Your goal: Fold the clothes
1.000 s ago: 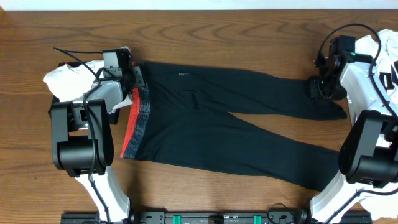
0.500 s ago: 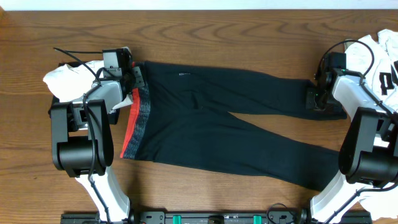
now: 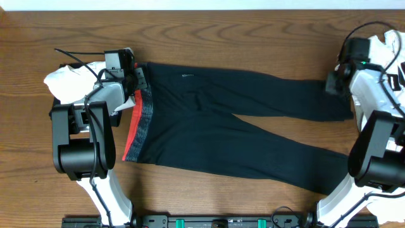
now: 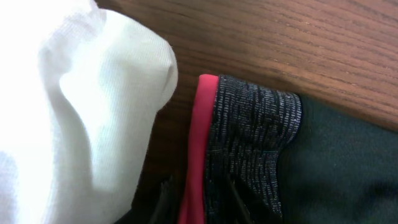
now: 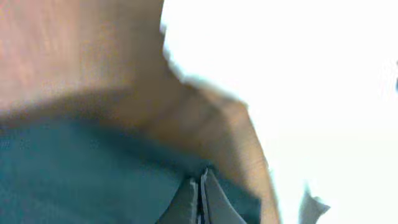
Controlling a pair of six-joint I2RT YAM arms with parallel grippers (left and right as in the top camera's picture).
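The black pants lie flat across the table, with the grey, red-edged waistband at the left and the legs running right. My left gripper sits at the waistband's far corner. In the left wrist view its fingers are partly open at the red edge and grey band. My right gripper is at the far corner of the upper leg's hem. In the blurred right wrist view its fingertips are pressed together at the edge of the dark fabric.
A white T-shirt lies crumpled beside the left arm, right next to the waistband. More white cloth with black lettering lies at the right edge behind the right arm. Brown wooden table stretches behind the pants.
My right gripper dipped onto the leg hem, then moved up and right toward the table's back. The left gripper and the pants have not visibly moved.
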